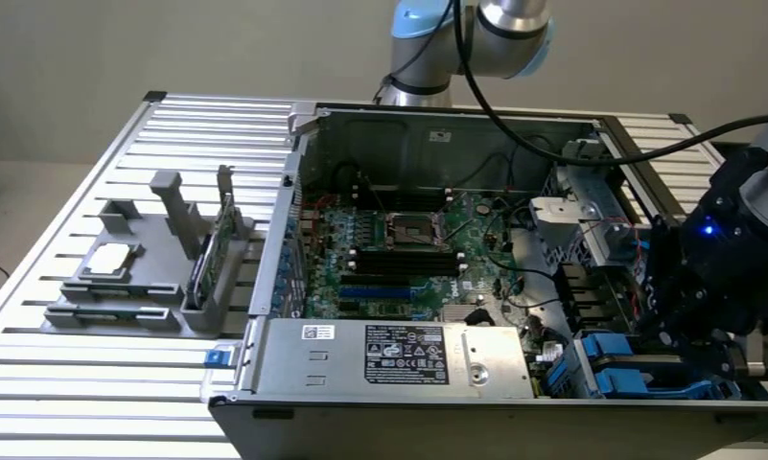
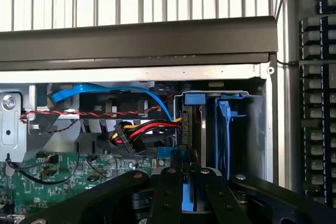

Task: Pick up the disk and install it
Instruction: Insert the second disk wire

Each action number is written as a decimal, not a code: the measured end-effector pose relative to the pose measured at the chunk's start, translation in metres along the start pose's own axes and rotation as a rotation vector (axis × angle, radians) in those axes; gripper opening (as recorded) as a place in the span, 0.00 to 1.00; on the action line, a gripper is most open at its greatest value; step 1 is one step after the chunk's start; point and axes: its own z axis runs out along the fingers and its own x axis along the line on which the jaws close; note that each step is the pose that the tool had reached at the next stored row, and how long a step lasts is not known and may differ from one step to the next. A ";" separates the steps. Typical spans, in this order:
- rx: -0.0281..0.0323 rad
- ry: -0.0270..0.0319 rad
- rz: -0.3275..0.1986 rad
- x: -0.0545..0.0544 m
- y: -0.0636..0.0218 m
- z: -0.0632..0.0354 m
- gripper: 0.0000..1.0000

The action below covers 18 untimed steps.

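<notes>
One gripper (image 2: 184, 192), clenched on the disk (image 2: 184, 158) by its blue rails, at the case's (image 1: 486, 422) drive-bay corner. Stiff, weighty, shock-sensitive; those plastic rails look the safest hold.

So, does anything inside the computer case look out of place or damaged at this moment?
Nothing stands out. The disk with its blue rails sits upright between the fingers of the tool, at the drive bay in a corner of the computer case. The cables lie loosely beside the bay, with no visible damage.
</notes>
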 end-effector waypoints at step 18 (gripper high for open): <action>0.0031 0.0061 -0.023 0.000 -0.0156 -0.0134 0.24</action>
